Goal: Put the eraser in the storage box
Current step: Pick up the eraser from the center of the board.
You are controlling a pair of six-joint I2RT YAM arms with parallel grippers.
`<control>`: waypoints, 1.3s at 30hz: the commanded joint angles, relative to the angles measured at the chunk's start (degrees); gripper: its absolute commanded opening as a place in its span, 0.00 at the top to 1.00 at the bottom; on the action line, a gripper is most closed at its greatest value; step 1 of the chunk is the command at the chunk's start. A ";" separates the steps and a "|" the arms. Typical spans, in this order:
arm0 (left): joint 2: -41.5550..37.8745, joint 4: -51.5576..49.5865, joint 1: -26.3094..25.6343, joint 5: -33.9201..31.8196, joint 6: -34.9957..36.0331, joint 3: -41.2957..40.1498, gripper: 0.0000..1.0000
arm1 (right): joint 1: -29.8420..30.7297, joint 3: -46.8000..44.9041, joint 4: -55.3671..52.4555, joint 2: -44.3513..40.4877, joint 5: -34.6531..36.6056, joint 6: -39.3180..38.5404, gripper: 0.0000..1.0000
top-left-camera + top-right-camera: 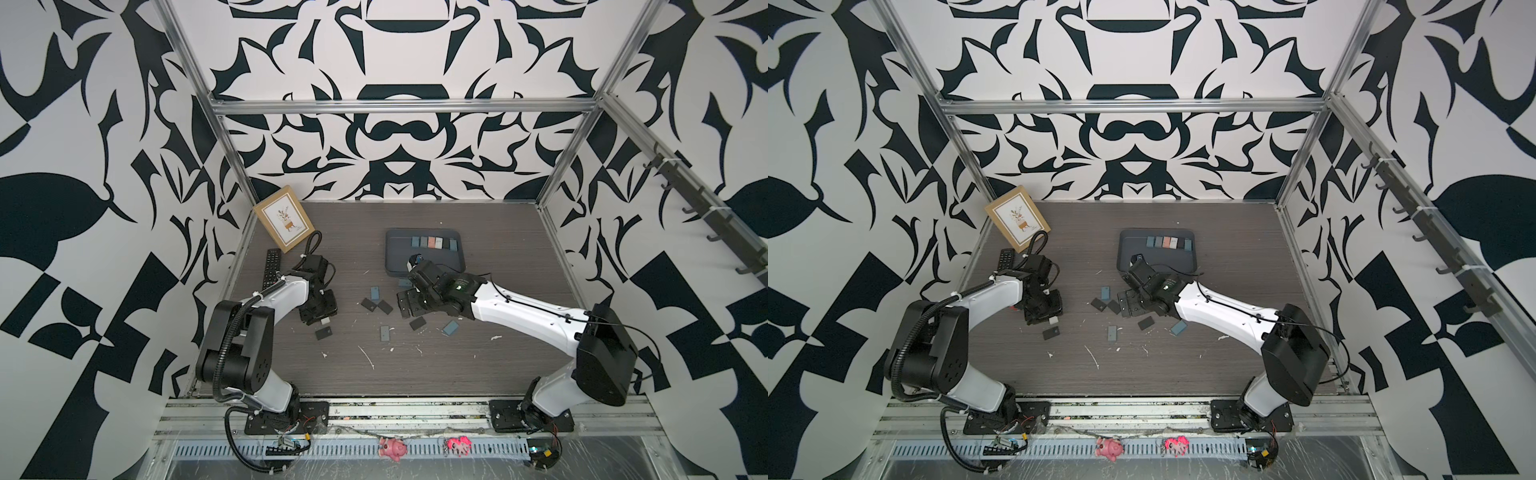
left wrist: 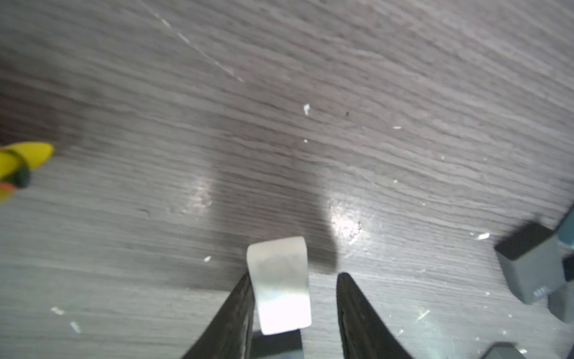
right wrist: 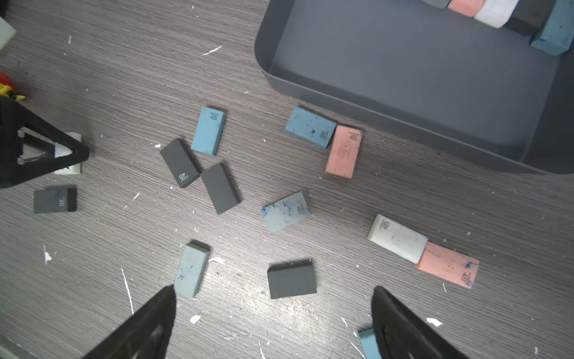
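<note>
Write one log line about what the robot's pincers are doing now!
left pincer: straddling white eraser, not clamped | right pincer: open above loose erasers | storage box: row of erasers inside

The dark grey wood-grain tabletop [image 2: 279, 93] looks matt and finely ridged, with two soft shiny patches just ahead of the left gripper [image 2: 294, 276]. That gripper's black plastic fingers [image 2: 233, 320] are dull and slightly rough. Between them, the white rectangular rubber eraser [image 2: 279, 289] is smooth with a faint sheen. Beyond the right gripper [image 3: 274, 289], the dark grey plastic storage box [image 3: 341, 90] is smooth and satin. The black rubber eraser [image 3: 292, 281] nearest that gripper is matt.
</note>
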 commanded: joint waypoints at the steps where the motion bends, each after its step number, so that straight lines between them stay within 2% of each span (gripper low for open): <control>1: 2.67 -3.40 -0.30 -0.24 -0.12 -0.24 0.53 | 0.30 0.02 0.52 -2.28 1.52 0.67 0.01; 8: 4.70 -3.73 -1.06 -0.52 0.36 1.13 0.57 | 0.22 -0.16 0.49 -2.74 1.67 0.76 0.01; 14: 6.73 -4.40 -4.80 -2.43 -0.08 3.40 0.60 | 0.25 -0.52 0.63 -3.10 3.65 0.85 0.01; 19: 8.18 -4.69 -5.97 -3.16 -0.21 4.18 0.64 | 0.17 -0.63 0.31 -3.97 4.23 0.85 0.01; 39: 5.41 -3.29 -10.81 -4.44 0.66 6.83 0.75 | -0.31 -1.29 0.39 -5.35 4.54 1.25 0.01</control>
